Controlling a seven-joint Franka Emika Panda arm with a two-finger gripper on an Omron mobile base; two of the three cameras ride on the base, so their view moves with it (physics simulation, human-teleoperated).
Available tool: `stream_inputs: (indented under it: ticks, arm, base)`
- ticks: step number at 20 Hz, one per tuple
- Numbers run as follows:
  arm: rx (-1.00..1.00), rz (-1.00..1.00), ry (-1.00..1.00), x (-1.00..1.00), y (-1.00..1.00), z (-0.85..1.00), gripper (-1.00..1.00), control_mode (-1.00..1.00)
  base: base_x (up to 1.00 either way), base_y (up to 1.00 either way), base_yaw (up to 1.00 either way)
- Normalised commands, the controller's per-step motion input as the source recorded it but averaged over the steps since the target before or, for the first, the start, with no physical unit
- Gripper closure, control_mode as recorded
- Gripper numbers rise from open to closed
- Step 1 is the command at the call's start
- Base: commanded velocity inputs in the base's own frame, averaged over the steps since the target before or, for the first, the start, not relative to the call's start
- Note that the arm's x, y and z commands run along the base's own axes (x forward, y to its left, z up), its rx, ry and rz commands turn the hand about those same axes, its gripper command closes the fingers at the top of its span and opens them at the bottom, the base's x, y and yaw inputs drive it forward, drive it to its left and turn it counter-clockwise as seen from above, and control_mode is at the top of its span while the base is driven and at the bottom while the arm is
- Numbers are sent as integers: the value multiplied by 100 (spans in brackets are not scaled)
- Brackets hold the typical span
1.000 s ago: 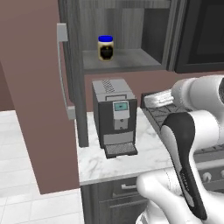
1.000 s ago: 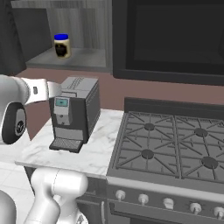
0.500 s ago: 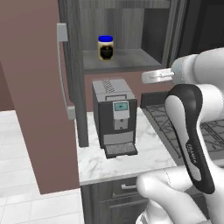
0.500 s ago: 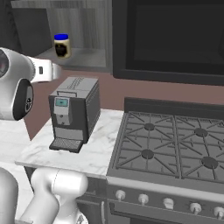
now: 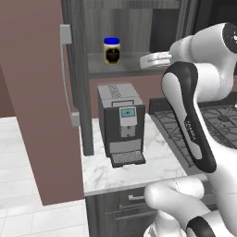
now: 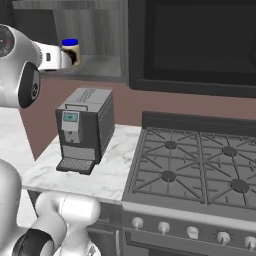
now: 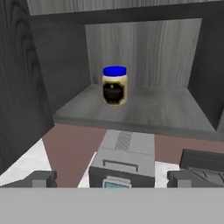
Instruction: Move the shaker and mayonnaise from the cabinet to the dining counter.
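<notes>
Blue-lidded mayonnaise (image 7: pixel 115 85) upright on cabinet (image 7: pixel 144 111) shelf, lid up.

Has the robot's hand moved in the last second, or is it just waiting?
Yes. In the left base view the hand has risen from beside the coffee machine up to the cabinet shelf, towards the mayonnaise.

Glossy white robot arm (image 5: pixel 203 88) of rounded, bulbous segments, dark grey-black band with faint lettering ran along one link, dark round joint caps, pale grey-white hand, two small dark grey fingertips (image 7: pixel 40 178).
</notes>
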Motion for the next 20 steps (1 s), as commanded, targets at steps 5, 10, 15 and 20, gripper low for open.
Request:
stream_inputs:
  ticks: [5,10,15,20]
  arm:
    - [0,0,0,42,10,9,-100,-100]
    - [-6,0,0,42,14,7,-100,-100]
    - [-8,0,0,45,8,17,-100,-100]
    - [-5,0,0,46,9,14,-100,-100]
  base:
    - [0,0,0]
    - [0,0,0]
    - [0,0,0]
    - [0,0,0]
